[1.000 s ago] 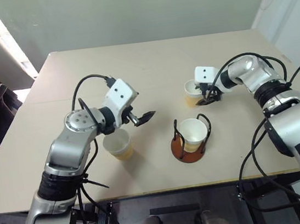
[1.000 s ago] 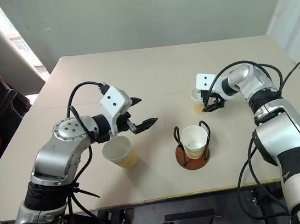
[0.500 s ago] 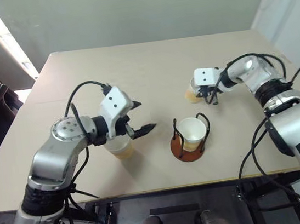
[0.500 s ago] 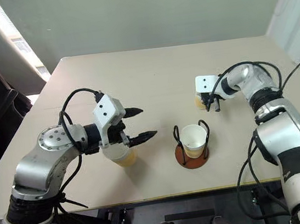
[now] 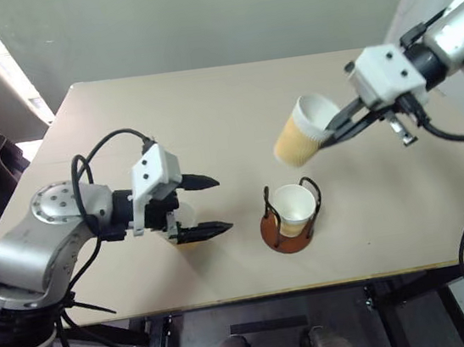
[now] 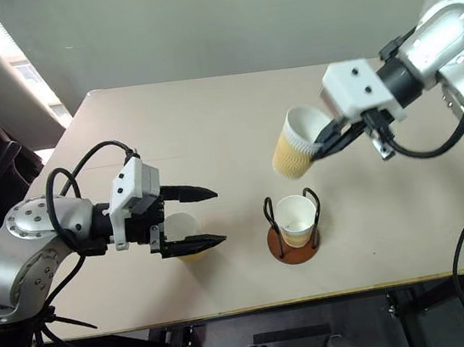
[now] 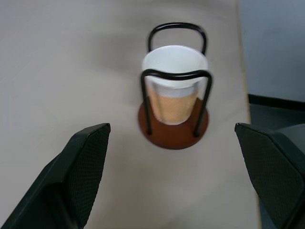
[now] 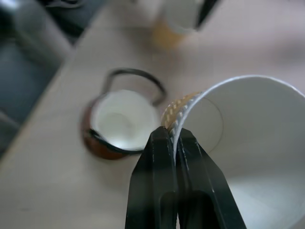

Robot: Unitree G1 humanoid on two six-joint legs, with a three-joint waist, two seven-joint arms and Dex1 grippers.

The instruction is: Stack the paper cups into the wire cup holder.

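- The holder [image 5: 290,217] stands near the table's [image 5: 206,108] front edge with one cup [image 5: 294,206] already seated inside its wire loops — a third of the job done, I judge.
- To the holder's left, the left gripper [image 5: 206,204] hovers with its fingers spread wide, holding nothing; a second cup [image 6: 182,233] stands on the table right under it.
- Above and just behind the holder, the right gripper [image 5: 339,129] pinches the third cup [image 5: 301,131] by its rim, lifted clear of the table and tilted.
- Left to do: seat the lifted cup into the first, then the one under the left gripper.
- That cup is mostly hidden by the gripper — only a bit of rim and wall shows.
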